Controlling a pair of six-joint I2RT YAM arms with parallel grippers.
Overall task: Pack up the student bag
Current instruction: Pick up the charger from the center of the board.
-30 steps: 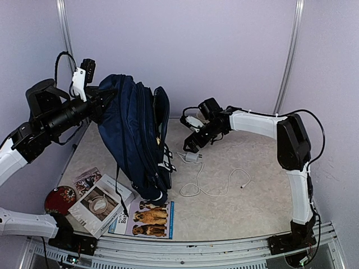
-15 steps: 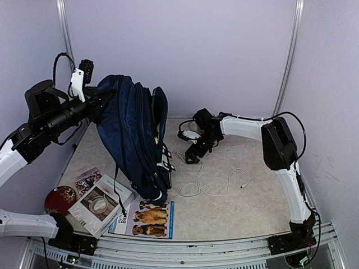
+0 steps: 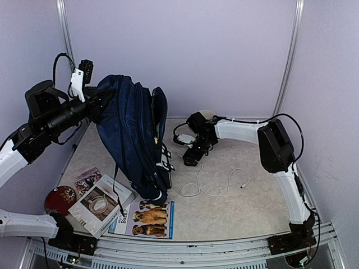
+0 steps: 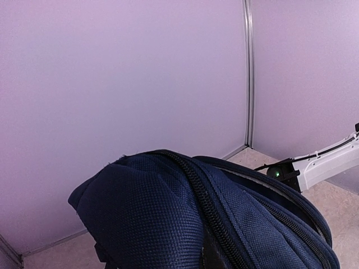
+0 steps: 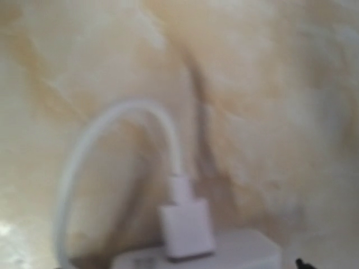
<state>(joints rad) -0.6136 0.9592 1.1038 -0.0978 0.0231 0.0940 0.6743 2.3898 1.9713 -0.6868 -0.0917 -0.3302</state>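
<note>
Here, the left jaws are clamped on the top edge of the student bag (image 3: 137,134), holding it up so that it hangs long and narrow over the left half of the tabletop (image 3: 252,213). Its lower end, with the white trim, is at the upper edge of a booklet with pictures of dogs (image 3: 151,216); whether they touch cannot be told. The right jaws are down at the tabletop just right of the bag, over a white charger block (image 5: 241,252). They stand wide apart, but whether they are closing cannot be told: the wrist view is a blur of the block, its white plug (image 5: 185,227) and the cable (image 5: 173,148) arching out of it. Near the left corner lie a book with a cup on its cover (image 3: 101,204), a small picture card (image 3: 87,179) and a round red disc (image 3: 60,199). The booklet carries blue lettering at its left side, too small to read.
</note>
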